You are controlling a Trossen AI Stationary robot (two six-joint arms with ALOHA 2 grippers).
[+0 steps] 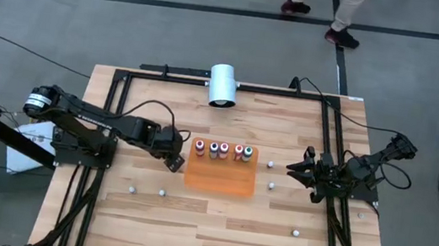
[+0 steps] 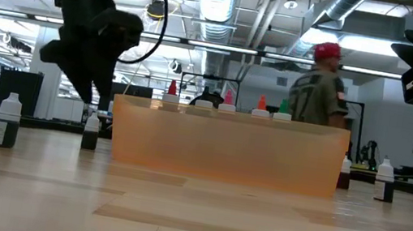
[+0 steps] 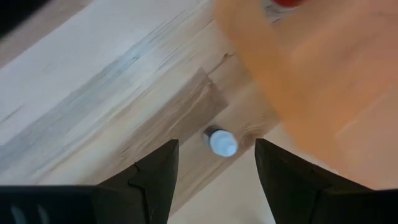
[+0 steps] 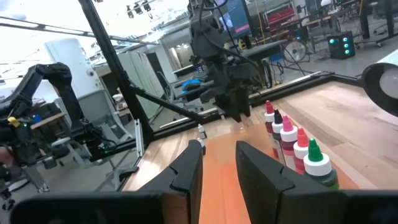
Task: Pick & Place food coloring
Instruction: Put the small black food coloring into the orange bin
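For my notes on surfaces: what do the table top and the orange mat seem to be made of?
The table top looks like pale wood planks with a smooth, slightly glossy finish: grain lines and board joints show. The orange mat looks like a soft, translucent plastic or silicone, perhaps; in the low view light passes through its edge.

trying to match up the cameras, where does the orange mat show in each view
High view: the orange mat lies mid-table, between the two arms, with the row of food coloring bottles on its far part.
Low view: it fills the middle as a wide pale-orange slab.
Left wrist view: a blurred orange area beyond the left claw.
Right wrist view: an orange strip past the right claw.
Shared landmark: the bottle row on the mat.
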